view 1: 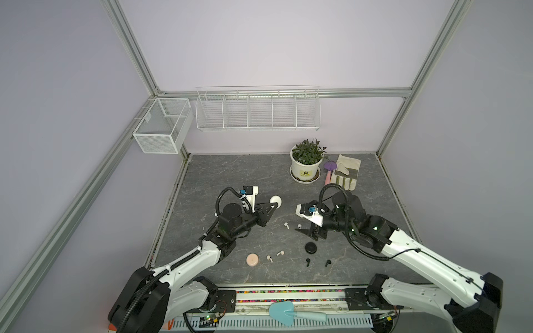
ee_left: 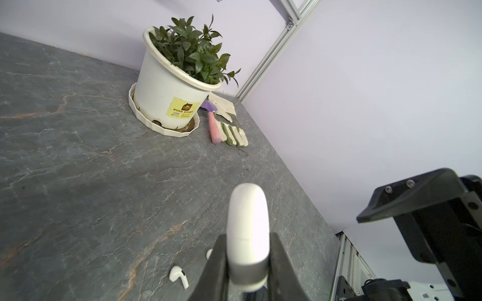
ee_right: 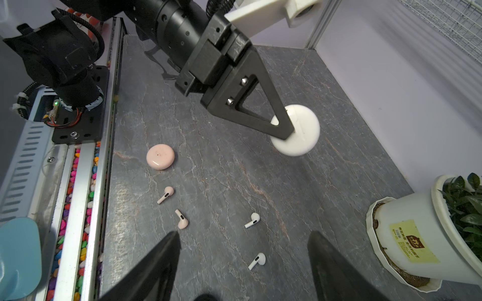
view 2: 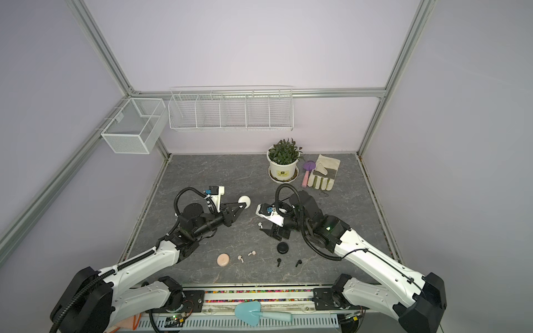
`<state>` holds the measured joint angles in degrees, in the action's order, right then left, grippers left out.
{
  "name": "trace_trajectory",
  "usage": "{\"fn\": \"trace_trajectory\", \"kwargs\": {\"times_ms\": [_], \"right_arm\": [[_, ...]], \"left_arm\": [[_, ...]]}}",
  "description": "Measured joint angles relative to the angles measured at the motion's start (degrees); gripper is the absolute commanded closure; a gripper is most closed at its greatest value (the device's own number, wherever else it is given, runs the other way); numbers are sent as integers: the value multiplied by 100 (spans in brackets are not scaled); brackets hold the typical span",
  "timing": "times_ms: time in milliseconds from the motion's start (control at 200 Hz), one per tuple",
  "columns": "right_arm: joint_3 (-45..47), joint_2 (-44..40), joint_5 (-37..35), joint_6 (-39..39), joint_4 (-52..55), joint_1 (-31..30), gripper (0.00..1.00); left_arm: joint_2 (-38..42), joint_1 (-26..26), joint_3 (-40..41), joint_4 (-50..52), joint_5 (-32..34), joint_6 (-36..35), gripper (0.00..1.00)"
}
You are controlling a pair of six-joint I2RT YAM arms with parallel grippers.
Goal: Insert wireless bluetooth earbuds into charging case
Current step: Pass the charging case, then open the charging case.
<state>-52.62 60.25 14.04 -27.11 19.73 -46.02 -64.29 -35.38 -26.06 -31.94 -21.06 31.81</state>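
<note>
Your left claw (ee_left: 247, 241) pinches the shut white charging case (ee_left: 247, 208); your right claw (ee_right: 243, 238), wide and empty, should open it.

- Yellow label (ee_left: 181, 109) low on the pot's (ee_left: 159, 86) side: a brown logo, small print and a barcode, all too blurred to read.
- No wording anywhere can be read.

Bright, even light, soft shadows; edges bend, close parts blur.
</note>
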Motion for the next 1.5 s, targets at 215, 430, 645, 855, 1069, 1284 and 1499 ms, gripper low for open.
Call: {"fn": "trace_trajectory", "kwargs": {"times_ms": [215, 430, 645, 855, 1069, 1284, 1499], "right_arm": [[-94, -85, -129, -168, 63, 0, 21], [-94, -68, -352, -385, 2, -9, 24], [-92, 435, -601, -509, -269, -107, 24], [-85, 752, -831, -647, -459, -114, 25], [-155, 1178, -997, -763, -590, -114, 26], [-269, 1300, -1172, -809, -728, -114, 27], [-308, 1307, -1259, -850, -772, -131, 28]], "left_arm": [[-424, 0, 643, -1762, -612, -1036, 100], [-1829, 0, 758, -3434, -1106, -1473, 100], [-2638, 0, 754, -4234, -1530, -1386, 100], [-2656, 0, 752, -4518, -1753, -1252, 100], [-2610, 0, 752, -4583, -1875, -986, 100], [-2452, 0, 754, -4623, -1945, -935, 100], [-2455, 7, 754, -4623, -1974, -938, 100]]}}
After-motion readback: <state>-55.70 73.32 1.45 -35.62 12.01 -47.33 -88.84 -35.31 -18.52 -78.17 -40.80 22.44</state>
